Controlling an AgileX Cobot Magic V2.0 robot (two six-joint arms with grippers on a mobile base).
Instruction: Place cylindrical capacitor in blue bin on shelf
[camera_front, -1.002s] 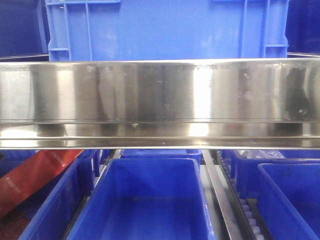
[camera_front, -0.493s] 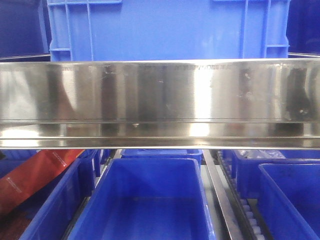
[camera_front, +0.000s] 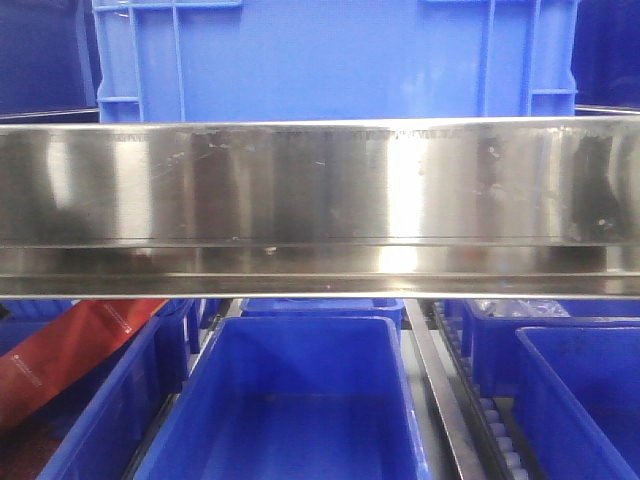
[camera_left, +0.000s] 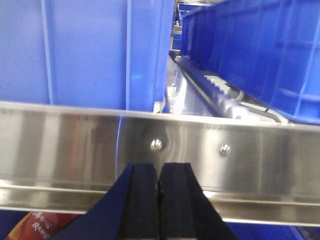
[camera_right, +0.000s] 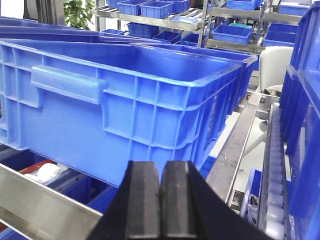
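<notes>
The cylindrical capacitor is out of view in every frame. The shelf (camera_front: 320, 200) shows as a broad mirror-like steel rail across the front view, with a large blue bin (camera_front: 335, 60) on the level above it and an empty blue bin (camera_front: 290, 400) below it. My left gripper (camera_left: 159, 175) is shut with nothing between its pads, right in front of the shelf rail (camera_left: 240, 155). My right gripper (camera_right: 160, 175) is shut too, empty, facing the corner of a big blue bin (camera_right: 125, 100).
Lower level holds more blue bins (camera_front: 580, 400) at the right and one with a red packet (camera_front: 70, 345) at the left. A roller track (camera_left: 210, 90) runs between bins. A steel rail (camera_right: 235, 150) and further shelving with small bins (camera_right: 150, 10) lie behind.
None of the bins or rails has moved; only the reflections on the steel rail shift slightly at the left.
</notes>
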